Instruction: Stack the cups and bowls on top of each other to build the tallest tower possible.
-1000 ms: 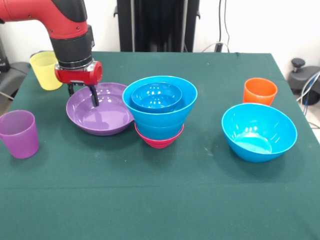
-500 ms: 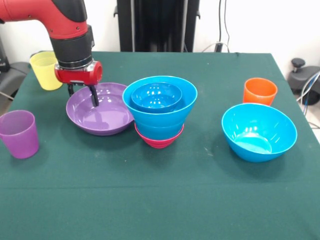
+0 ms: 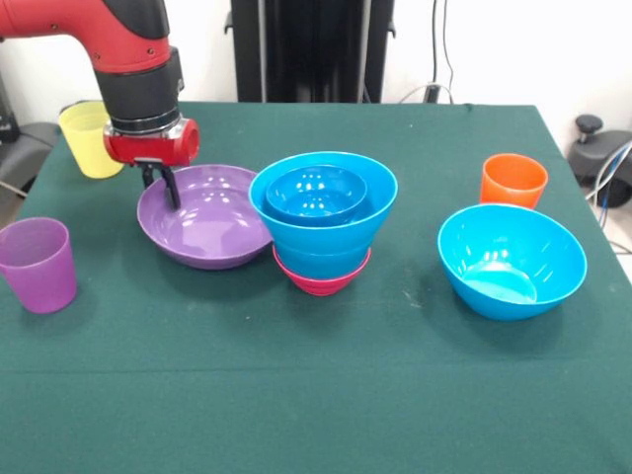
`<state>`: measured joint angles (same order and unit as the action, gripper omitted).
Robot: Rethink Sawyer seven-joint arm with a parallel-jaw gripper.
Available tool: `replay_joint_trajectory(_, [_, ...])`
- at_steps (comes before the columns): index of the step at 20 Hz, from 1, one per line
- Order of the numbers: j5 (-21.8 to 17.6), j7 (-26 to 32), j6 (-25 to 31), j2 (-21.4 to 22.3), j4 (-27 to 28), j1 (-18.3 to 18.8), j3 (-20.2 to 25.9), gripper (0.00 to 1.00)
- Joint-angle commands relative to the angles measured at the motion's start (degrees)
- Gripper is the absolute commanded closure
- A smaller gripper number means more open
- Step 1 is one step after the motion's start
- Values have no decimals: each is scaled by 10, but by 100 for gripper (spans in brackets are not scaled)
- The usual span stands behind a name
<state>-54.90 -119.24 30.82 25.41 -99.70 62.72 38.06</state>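
Claw (image 3: 161,184) pinched narrow on far rim of purple bowl (image 3: 204,229), beside the tower (image 3: 322,225). Judged mid-grasp; next called for lifting clear and seating on top. Tower: magenta base, blue bowls nested, smallest inside. Spare blue bowl (image 3: 512,260), orange (image 3: 513,180), yellow (image 3: 89,138), purple cups (image 3: 38,264) empty, apart on table (image 3: 316,395).
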Motion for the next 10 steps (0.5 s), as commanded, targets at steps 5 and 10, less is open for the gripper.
replay_joint_trajectory(5, [-25,220,33,15,24,28,27,100])
replay_joint_trajectory(10, [-13,273,61,24,27,61,45,100])
